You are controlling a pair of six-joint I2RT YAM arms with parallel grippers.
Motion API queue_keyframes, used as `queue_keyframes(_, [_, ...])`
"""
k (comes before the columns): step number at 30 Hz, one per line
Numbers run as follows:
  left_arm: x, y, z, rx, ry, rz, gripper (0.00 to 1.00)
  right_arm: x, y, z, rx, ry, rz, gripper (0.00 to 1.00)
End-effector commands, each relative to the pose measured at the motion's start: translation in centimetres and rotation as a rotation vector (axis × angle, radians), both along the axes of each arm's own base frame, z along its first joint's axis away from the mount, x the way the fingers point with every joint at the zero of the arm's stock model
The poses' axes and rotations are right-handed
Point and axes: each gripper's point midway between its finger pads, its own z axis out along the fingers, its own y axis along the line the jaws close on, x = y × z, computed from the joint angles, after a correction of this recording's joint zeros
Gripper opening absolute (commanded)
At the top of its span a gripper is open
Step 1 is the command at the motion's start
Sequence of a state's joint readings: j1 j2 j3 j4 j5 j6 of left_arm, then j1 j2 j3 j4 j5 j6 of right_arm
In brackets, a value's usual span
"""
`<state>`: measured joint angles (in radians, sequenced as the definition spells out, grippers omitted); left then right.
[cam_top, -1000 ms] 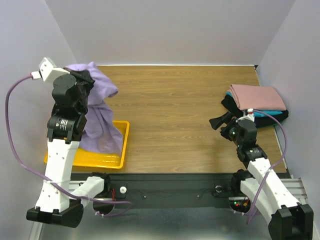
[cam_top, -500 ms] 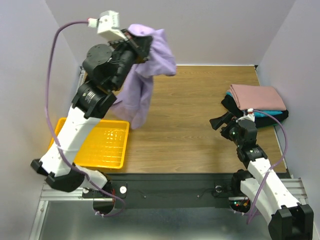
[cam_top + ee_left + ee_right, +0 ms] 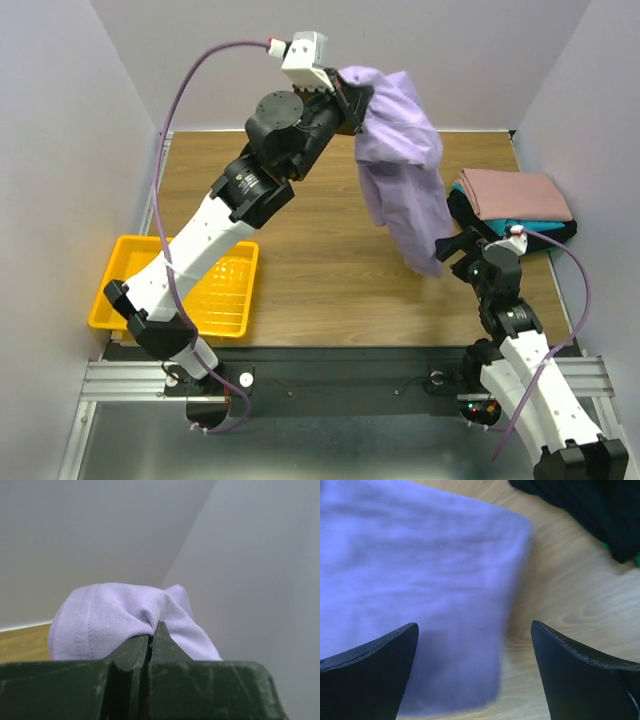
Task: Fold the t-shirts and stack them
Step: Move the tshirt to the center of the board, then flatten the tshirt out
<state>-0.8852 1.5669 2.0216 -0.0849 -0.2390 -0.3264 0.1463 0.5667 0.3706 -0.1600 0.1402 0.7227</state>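
Over the right side of the table [image 3: 300,255], the lavender t-shirt [image 3: 398,160] hangs clamped in the left gripper [image 3: 348,100], swung across from the yellow tray [image 3: 105,305]. Its hem dangles by the right gripper [image 3: 452,245], jaws spread wide, near the folded stack [image 3: 515,193]; spreading looks next.

Wooden table top [image 3: 320,280], its light-brown grain running left to right, enclosed on three sides by plain matte panels: back wall [image 3: 470,60], left wall [image 3: 60,130] and right wall [image 3: 590,110], all pale grey with a faint lilac cast. A thin white strip [image 3: 480,130] marks the junction of table and back wall. The near table edge is dark, fronted by a slotted aluminium rail [image 3: 340,385], with a grey surface [image 3: 330,450] below. Lighting is even and diffuse, and shadows are soft.
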Motion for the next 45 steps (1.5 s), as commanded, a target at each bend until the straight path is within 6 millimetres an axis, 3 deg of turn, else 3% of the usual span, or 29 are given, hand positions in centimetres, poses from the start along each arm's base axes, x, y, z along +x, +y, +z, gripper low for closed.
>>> queue_keyframes(1, [7.2, 6.3, -6.4, -0.042, 0.143, 0.254, 0.00, -0.3, -2.1, 1.6, -0.042, -0.004, -0.111, 1.00])
queue_keyframes(2, [8.5, 7.1, -8.8, -0.049, 0.197, 0.266, 0.00, -0.2, -2.0, 1.5, -0.044, 0.002, -0.106, 1.00])
queue_keyframes(3, [10.3, 7.9, -14.6, -0.033, 0.317, 0.290, 0.15, -0.1, -1.8, 0.9, -0.052, 0.030, -0.094, 1.00])
queue_keyframes(4, [11.3, 8.9, -17.6, -0.005, 0.368, 0.314, 0.31, -0.1, -1.7, 1.1, -0.055, 0.028, -0.085, 1.00])
queue_keyframes(5, [13.0, 11.0, -19.8, 0.008, 0.396, 0.355, 0.55, 0.1, -1.6, 0.1, -0.062, 0.069, -0.077, 1.00])
queue_keyframes(6, [13.7, 10.9, -24.2, 0.060, 0.479, 0.340, 0.96, 0.3, -1.3, 0.0, -0.066, 0.084, -0.060, 1.00])
queue_keyframes(7, [14.2, 11.4, -25.9, 0.080, 0.509, 0.346, 0.99, 0.4, -1.1, -0.3, -0.068, 0.099, -0.048, 1.00])
queue_keyframes(9, [14.8, 12.9, -29.8, 0.141, 0.606, 0.387, 0.99, 0.7, -0.6, -1.6, -0.076, 0.159, -0.014, 1.00])
queue_keyframes(10, [14.9, 13.4, -30.5, 0.160, 0.615, 0.403, 0.99, 0.8, -0.4, -1.8, -0.076, 0.170, -0.005, 1.00])
queue_keyframes(14, [14.0, 15.1, -31.2, 0.176, 0.618, 0.467, 0.99, 1.0, 0.8, -2.6, -0.069, 0.201, 0.057, 1.00])
queue_keyframes(19, [10.8, 17.2, -33.1, 0.164, 0.647, 0.511, 0.99, 1.1, 4.2, -2.7, -0.079, 0.203, 0.184, 1.00])
queue_keyframes(22, [8.1, 17.9, -35.2, 0.152, 0.682, 0.495, 0.99, 0.7, 7.7, -3.4, -0.118, 0.230, 0.297, 1.00])
queue_keyframes(23, [7.5, 17.7, -35.4, 0.137, 0.682, 0.479, 0.99, 0.1, 10.4, -2.7, -0.138, 0.215, 0.377, 1.00])
queue_keyframes(24, [6.1, 18.0, -36.4, 0.132, 0.695, 0.474, 0.99, 0.0, 11.1, -3.7, -0.182, 0.243, 0.368, 1.00])
queue_keyframes(25, [5.4, 18.0, -37.0, 0.134, 0.703, 0.465, 0.99, -0.4, 12.4, -3.0, -0.197, 0.219, 0.394, 1.00])
queue_keyframes(26, [4.7, 17.3, -36.9, 0.129, 0.688, 0.436, 0.99, -1.9, 15.1, -4.1, -0.246, 0.248, 0.477, 1.00])
queue_keyframes(27, [3.7, 17.4, -37.5, 0.127, 0.695, 0.431, 0.99, -1.8, 16.3, -3.4, -0.260, 0.233, 0.474, 1.00])
queue_keyframes(28, [3.1, 17.2, -37.8, 0.126, 0.701, 0.423, 0.99, -2.5, 17.4, -3.8, -0.287, 0.251, 0.508, 1.00])
queue_keyframes(29, [2.5, 16.8, -38.1, 0.122, 0.708, 0.410, 0.99, -3.1, 18.5, -5.5, -0.335, 0.297, 0.541, 1.00])
queue_keyframes(31, [1.2, 16.1, -38.9, 0.124, 0.713, 0.376, 0.99, -4.2, 20.8, -6.0, -0.367, 0.314, 0.584, 1.00])
queue_keyframes(32, [0.9, 16.0, -39.1, 0.125, 0.717, 0.371, 0.99, -4.6, 21.4, -7.6, -0.399, 0.353, 0.601, 1.00])
queue_keyframes(36, [-0.7, 15.7, -41.2, 0.144, 0.755, 0.347, 0.99, -3.7, 20.9, -9.9, -0.456, 0.424, 0.500, 1.00])
queue_keyframes(45, [-1.6, 13.4, -44.6, 0.206, 0.825, 0.287, 0.98, -2.2, 16.6, -9.9, -0.566, 0.409, 0.273, 1.00])
